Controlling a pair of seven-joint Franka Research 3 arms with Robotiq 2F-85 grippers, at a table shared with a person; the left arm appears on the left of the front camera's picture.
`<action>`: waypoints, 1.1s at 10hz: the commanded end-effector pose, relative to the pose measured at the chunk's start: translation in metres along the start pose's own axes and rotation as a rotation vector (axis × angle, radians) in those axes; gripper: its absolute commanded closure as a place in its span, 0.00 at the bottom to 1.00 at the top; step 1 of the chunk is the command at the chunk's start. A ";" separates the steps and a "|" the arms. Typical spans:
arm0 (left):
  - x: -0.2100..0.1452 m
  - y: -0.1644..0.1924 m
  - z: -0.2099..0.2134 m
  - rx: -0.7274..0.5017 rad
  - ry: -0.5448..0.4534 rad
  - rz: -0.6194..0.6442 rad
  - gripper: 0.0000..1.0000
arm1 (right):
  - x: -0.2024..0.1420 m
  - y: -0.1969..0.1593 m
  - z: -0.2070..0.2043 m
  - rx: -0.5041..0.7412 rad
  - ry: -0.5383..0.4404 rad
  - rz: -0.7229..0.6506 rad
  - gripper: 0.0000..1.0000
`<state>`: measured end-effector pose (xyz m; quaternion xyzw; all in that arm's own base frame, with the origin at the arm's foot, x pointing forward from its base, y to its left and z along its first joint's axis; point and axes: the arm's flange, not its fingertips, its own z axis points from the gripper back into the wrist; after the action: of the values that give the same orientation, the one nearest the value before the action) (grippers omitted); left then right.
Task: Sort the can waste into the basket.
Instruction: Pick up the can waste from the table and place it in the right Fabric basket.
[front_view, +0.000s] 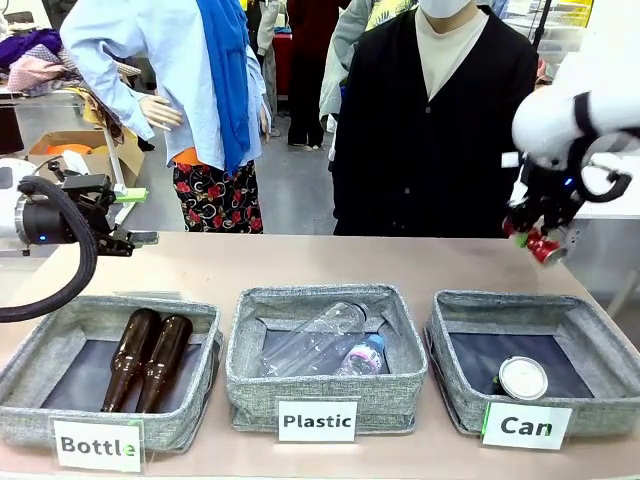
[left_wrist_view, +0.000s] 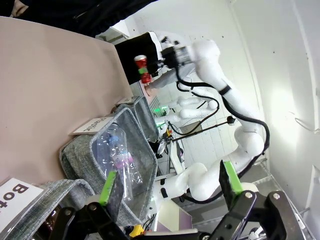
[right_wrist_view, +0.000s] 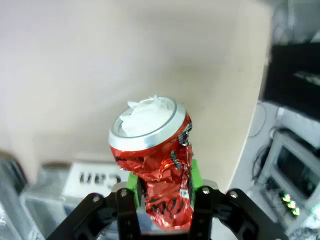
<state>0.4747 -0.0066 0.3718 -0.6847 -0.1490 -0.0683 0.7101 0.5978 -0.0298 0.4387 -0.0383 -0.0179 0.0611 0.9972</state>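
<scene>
Right tool (front_view: 538, 240) clenched on crushed red can (right_wrist_view: 159, 167), held above tabletop (front_view: 300, 262) behind Can basket (front_view: 455, 385). Dark can (front_view: 521, 379) inside basket. Left tool (left_wrist_view: 167, 187) released, empty.

Front camera facing person (front_view: 430, 120); wrists close

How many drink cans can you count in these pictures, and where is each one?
2. A dark can lies inside the "Can" basket. A crushed red can is held by the right gripper above the table.
</scene>
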 end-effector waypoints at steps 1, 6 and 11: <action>0.000 -0.003 0.000 0.004 0.005 -0.005 0.00 | -0.059 0.013 0.037 0.046 0.038 0.355 1.00; 0.000 -0.003 0.000 0.004 0.005 -0.005 0.00 | -0.192 0.047 0.011 0.055 0.127 1.181 1.00; 0.000 -0.003 0.000 0.004 0.005 -0.005 0.00 | -0.203 0.044 -0.004 0.046 0.018 1.233 1.00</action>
<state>0.4747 -0.0066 0.3716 -0.6847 -0.1489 -0.0681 0.7101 0.3866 -0.0110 0.4233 -0.0311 0.0339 0.6143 0.7877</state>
